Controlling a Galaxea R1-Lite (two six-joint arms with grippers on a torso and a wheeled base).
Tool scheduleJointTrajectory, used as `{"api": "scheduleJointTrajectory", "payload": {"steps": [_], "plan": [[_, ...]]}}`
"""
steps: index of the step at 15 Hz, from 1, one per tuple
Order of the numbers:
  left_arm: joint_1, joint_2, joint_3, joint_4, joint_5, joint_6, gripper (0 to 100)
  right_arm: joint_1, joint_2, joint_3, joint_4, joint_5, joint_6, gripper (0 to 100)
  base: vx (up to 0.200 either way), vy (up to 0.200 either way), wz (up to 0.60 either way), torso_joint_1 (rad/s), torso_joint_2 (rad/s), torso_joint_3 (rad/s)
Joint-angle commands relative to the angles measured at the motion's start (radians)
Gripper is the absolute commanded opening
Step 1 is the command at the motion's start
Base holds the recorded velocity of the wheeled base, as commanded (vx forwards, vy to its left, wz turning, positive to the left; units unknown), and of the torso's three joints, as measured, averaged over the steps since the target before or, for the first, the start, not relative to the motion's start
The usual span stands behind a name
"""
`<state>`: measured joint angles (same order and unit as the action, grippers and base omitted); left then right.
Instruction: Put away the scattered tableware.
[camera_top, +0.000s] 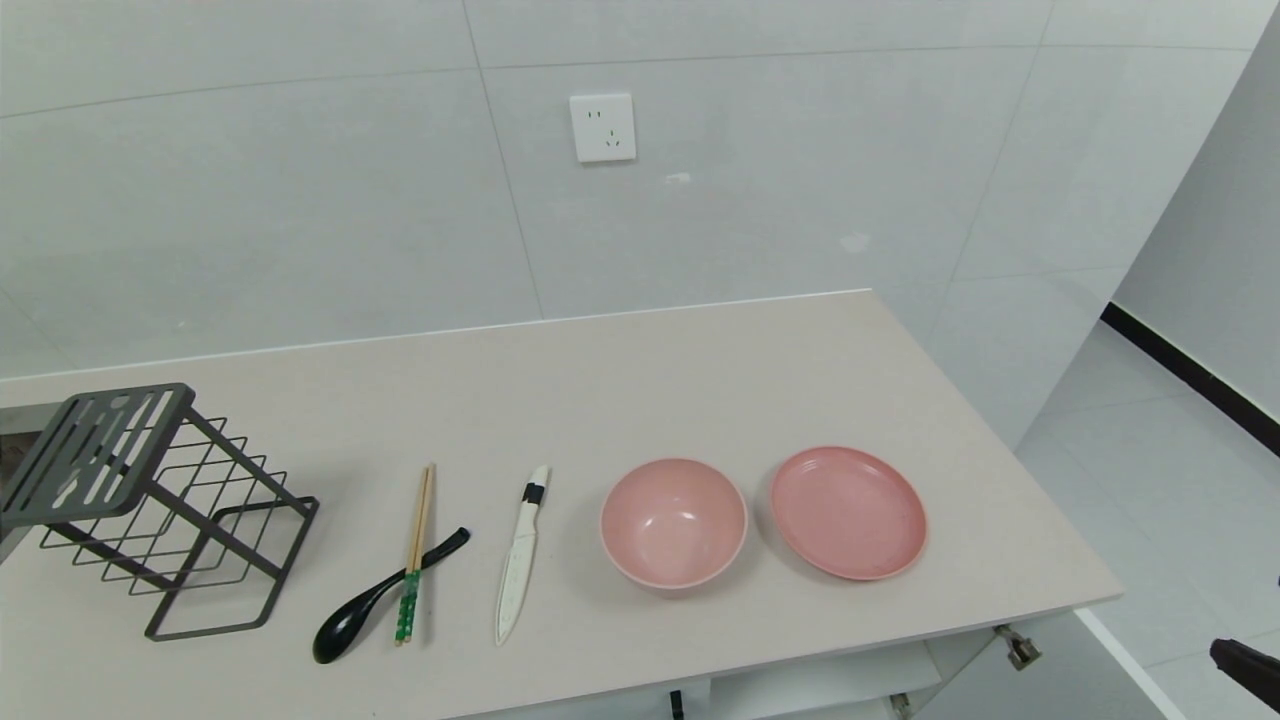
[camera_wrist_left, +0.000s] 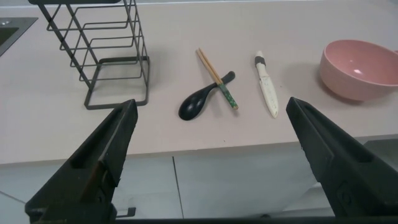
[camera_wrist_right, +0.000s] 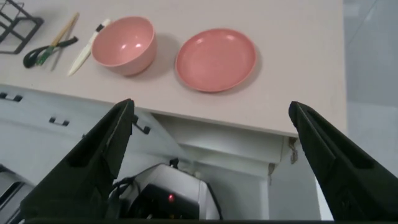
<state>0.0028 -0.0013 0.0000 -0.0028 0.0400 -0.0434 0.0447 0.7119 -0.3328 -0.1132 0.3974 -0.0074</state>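
tableware sits in a row on the beige counter (camera_top: 700, 380), placed here by the pink bowl (camera_top: 673, 522). bowl stands upright nr the front edge. pink plate (camera_top: 847, 512) lies flat just beside it on the robot's right, rims close, can't tell if touching. white knife (camera_top: 520, 556) lies to the bowl's left w/ a gap, tip toward the front edge, black band nr the far end. further left of the bowl, chopsticks (camera_top: 414, 552) lie across the handle of the black spoon (camera_top: 380, 598), touching it; spoon's scoop points to the front edge. dark wire rack (camera_top: 150, 500) stands farthest left of the bowl, well apart.

left gripper (camera_wrist_left: 211, 102) hangs off the counter's front edge, left of the bowl, facing spoon and chopsticks, jaws wide apart, holding nothing. right gripper (camera_wrist_right: 210, 104) hangs high in front of the counter, facing bowl and plate, jaws also wide apart, holding nothing.
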Motion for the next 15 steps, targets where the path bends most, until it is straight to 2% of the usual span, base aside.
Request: {"api": "scheduleJointTrajectory", "payload": {"steps": [1, 4, 8, 12, 15], "plan": [[0.0, 0.001, 0.0, 0.0, 0.0, -0.001, 100, 0.029, 0.101, -0.009, 0.0, 0.001, 0.0, 100, 0.0, 0.0, 0.0, 0.0, 0.0, 0.0], [0.0, 0.001, 0.0, 0.0, 0.001, -0.001, 100, 0.067, 0.245, -0.048, -0.003, 0.001, -0.003, 100, 0.0, 0.0, 0.0, 0.0, 0.0, 0.0], [0.0, 0.001, 0.0, 0.0, 0.001, -0.001, 100, 0.075, 0.431, -0.051, -0.1, 0.0, -0.1, 100, 0.0, 0.0, 0.0, 0.0, 0.0, 0.0], [0.0, 0.001, 0.0, 0.0, 0.0, -0.001, 100, 0.081, 0.675, -0.054, -0.322, 0.0, -0.1, 100, 0.0, 0.0, 0.0, 0.0, 0.0, 0.0], [0.0, 0.001, 0.0, 0.0, 0.0, -0.001, 100, 0.083, 0.839, -0.114, -0.45, -0.003, -0.095, 100, 0.0, 0.0, 0.0, 0.0, 0.0, 0.0]]}}
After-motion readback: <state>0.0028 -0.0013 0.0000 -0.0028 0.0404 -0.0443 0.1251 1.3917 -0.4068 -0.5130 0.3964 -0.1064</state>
